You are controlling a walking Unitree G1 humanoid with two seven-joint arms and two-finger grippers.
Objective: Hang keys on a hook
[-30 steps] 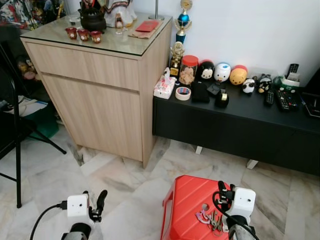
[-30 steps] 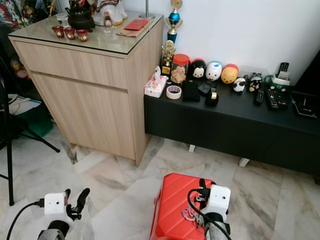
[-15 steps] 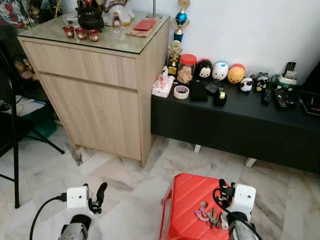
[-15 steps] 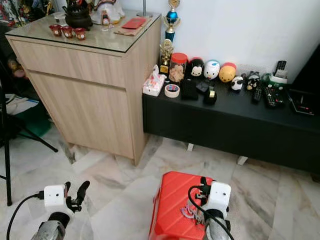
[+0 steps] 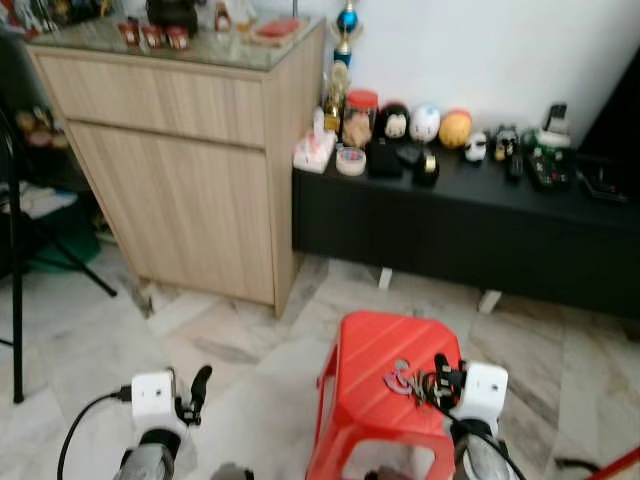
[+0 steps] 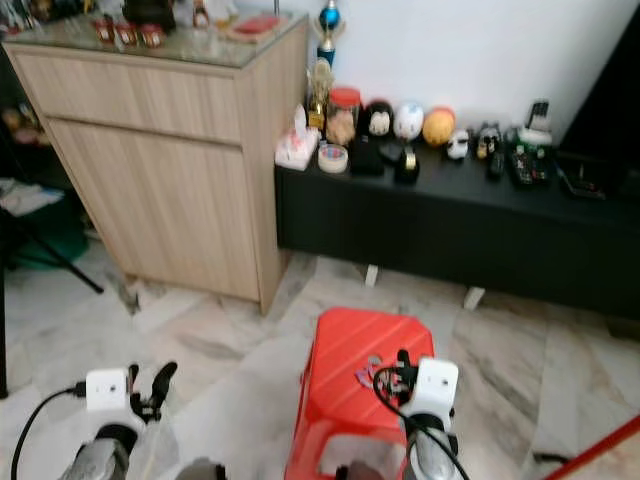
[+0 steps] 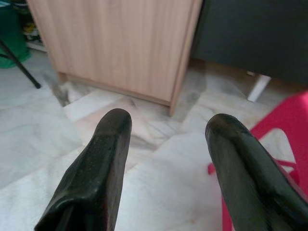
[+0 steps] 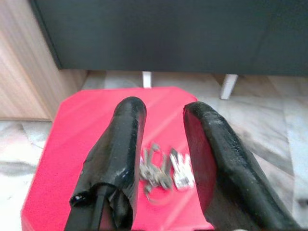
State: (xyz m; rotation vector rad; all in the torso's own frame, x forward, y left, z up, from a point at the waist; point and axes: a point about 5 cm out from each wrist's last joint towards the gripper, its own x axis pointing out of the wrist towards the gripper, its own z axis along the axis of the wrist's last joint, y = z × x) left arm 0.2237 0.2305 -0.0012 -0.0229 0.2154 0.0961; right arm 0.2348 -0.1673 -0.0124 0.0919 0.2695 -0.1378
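Observation:
A bunch of keys [image 5: 404,380] with a pink tag lies on top of a red plastic stool [image 5: 362,395]. My right gripper [image 5: 440,373] hovers by the keys, open. In the right wrist view the keys [image 8: 161,171] lie on the stool [image 8: 91,126] between and below the two black fingers [image 8: 122,144], untouched. Low over the marble floor to the stool's left, my left gripper [image 5: 199,383] is open and holds nothing; its wrist view shows its fingers [image 7: 103,159] spread before the floor and cabinet.
A light wooden cabinet [image 5: 190,150] stands at the back left. Beside it a low black console [image 5: 470,225] carries figurines, a tape roll and remotes. Black stand legs [image 5: 14,300] are at the far left. A red rod [image 5: 618,463] crosses the bottom right corner.
The camera has tilted down and pulled back, so the furniture sits higher and the whole stool top shows. The right gripper stays by the keys, now slightly nearer them.

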